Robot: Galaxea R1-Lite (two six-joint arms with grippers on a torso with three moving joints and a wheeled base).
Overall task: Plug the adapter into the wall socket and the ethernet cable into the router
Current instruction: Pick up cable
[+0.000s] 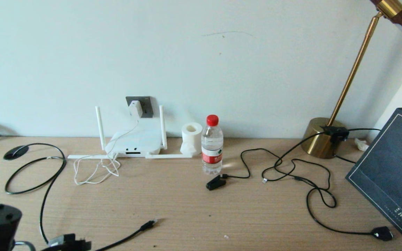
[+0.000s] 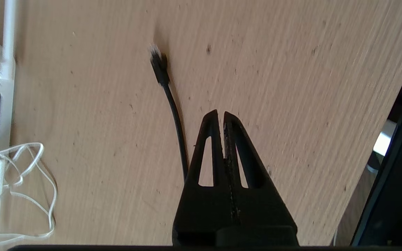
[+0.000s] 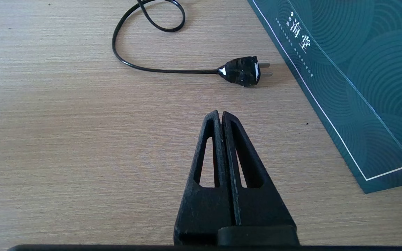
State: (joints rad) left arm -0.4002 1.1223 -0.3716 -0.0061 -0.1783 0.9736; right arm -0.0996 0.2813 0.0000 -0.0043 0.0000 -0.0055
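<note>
**Operator:** My left gripper (image 2: 220,116) hung over the wooden desk (image 1: 194,209) with its fingers pressed together and nothing between them. The ethernet cable (image 2: 173,104) lay just beside those fingers, its clear-tipped connector out ahead of the tips, not touching them.

**Colleague:** And the adapter?

**Operator:** The adapter (image 1: 135,108) sat in the wall socket (image 1: 145,104), far ahead of the gripper, directly above the router (image 1: 133,143). Its thin white cord (image 1: 96,170) trailed down in loops before the router. The router's dark port slot faced me.

**Colleague:** The other arm?

**Operator:** My right gripper (image 3: 220,116) was closed too, holding nothing, hanging over the desk just short of a black two-pin plug (image 3: 241,70) and beside a dark green box (image 3: 361,87).
</note>
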